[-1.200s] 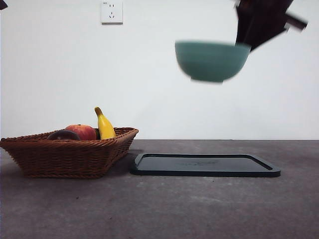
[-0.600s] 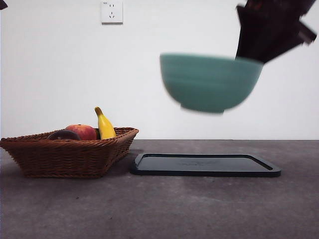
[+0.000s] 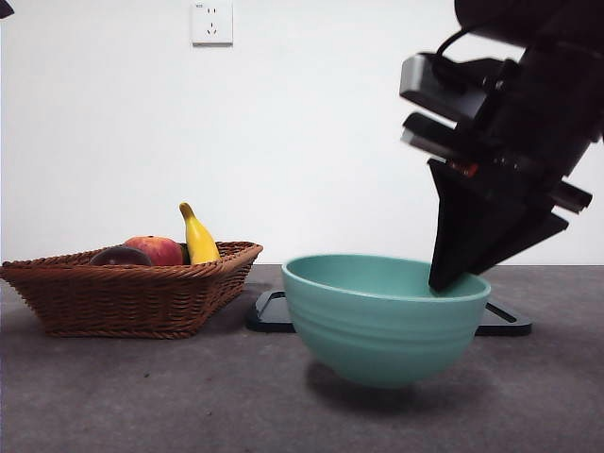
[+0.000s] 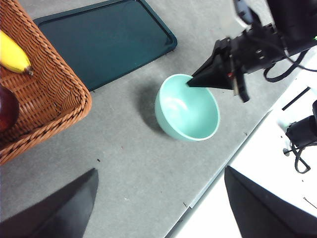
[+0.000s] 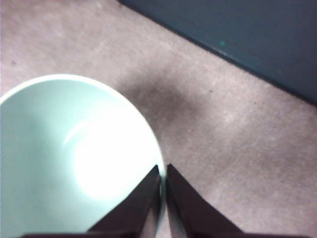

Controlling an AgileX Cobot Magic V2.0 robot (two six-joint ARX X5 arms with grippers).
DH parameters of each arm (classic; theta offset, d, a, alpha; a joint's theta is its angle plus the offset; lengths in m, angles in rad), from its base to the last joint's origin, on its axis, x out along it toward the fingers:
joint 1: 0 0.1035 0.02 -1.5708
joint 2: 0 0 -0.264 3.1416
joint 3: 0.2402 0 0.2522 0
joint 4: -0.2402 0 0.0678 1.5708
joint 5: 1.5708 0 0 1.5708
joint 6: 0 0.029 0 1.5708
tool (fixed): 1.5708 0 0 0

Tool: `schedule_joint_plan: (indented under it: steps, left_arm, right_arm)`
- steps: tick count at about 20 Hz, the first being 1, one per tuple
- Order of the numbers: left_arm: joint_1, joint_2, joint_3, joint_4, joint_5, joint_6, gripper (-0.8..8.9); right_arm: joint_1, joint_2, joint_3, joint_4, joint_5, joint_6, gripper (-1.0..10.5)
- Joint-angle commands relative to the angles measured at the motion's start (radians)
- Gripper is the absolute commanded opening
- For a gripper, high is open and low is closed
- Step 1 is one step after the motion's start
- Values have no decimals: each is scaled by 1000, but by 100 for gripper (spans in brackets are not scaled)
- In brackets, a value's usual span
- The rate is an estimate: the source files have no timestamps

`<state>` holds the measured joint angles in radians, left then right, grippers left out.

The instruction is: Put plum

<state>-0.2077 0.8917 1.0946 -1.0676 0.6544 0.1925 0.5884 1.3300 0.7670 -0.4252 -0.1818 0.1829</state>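
Plum (image 3: 120, 256) lies inside the wicker basket (image 3: 132, 297), at the basket's near-left part in the front view, touching a red-orange peach (image 3: 157, 249). A yellow banana (image 3: 197, 238) stands tilted just beside the peach, leaning on the basket's far rim. In the left wrist view only a dark maroon edge of the plum (image 4: 8, 109) shows inside the basket (image 4: 49, 104), near the banana (image 4: 14, 54).

Landmark for all positions: the basket. A dark tray (image 3: 505, 321) lies flat on the grey counter (image 3: 189, 396) just beside the basket. A teal bowl (image 3: 385, 321) sits in front of the tray, by the tray's near long side, upright, with its shadow directly beneath it; whether its base touches the counter cannot be told.

Right claw (image 3: 444, 283) grips the bowl by the rim section farthest from the basket. The right wrist view shows its two black jaws closed on the bowl's wall (image 5: 74, 163), one jaw inside and one outside, nearly touching. This claw is well apart from the plum, with the tray and bowl between.

Left claw (image 4: 158, 208) hangs above the counter, jaws spread wide with nothing between them, between basket and bowl in its own view. The plum is near this claw, apart from it.

A white wall socket (image 3: 211, 22) is mounted above the basket.
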Motion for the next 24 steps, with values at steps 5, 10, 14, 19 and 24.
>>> schedule_joint_plan:
  steps: [5,10,14,19,24]
  left_arm:
    - [-3,8,11,5,4,5,402]
    - [-3,8,11,3,4,5,402]
    - [-3,8,11,3,4,5,402]
    - [-3,8,11,1,4,5,402]
    - [-3,8,11,-14,4,5,402]
  right_arm:
    - [13,50,4,19,4,11,8]
    - [15,56,4,5,7,11,8]
    - [24,56,4,2,7,11,11]
    - [30,56,5,2,8,13,181]
    - [30,32,21,-14,33,16,182]
